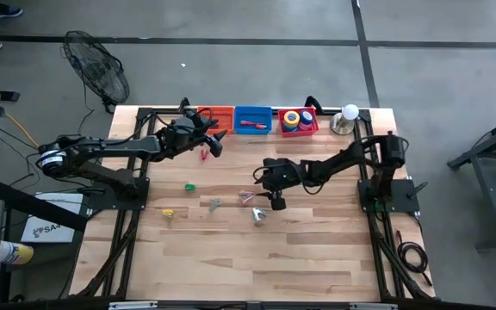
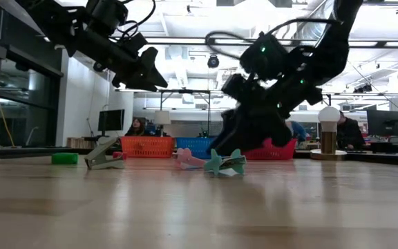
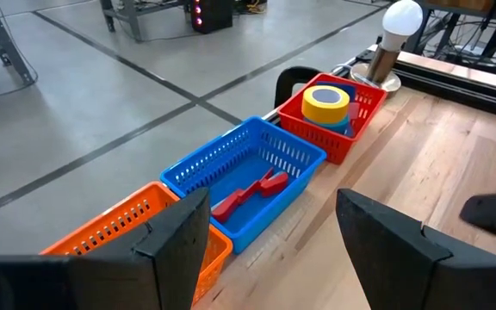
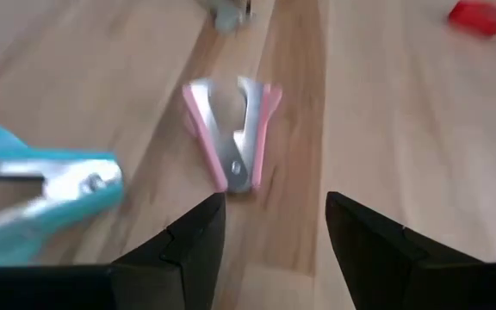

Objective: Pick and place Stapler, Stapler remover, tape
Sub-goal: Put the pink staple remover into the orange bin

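Pale wooden planks make up the table point(image 1: 231, 258), and along its far edge stand three plastic mesh baskets in a row: one orange basket point(image 1: 218, 116), one blue basket point(image 1: 252, 120) with a red stapler lying in it, and one red basket point(image 1: 300, 121) holding the ring-shaped tape rolls point(image 1: 293, 119), a yellow one on top; their count cannot be told. Beside the red basket stands one white ball on a metal base point(image 1: 349, 116). The left gripper point(image 1: 215, 142) hovers near the orange basket, fingers wide apart and empty. The right gripper point(image 1: 275, 200) hangs low over mid-table, fingers spread and empty, just above one pink staple remover point(image 4: 232, 131); one teal staple remover point(image 4: 37, 194) lies beside it.
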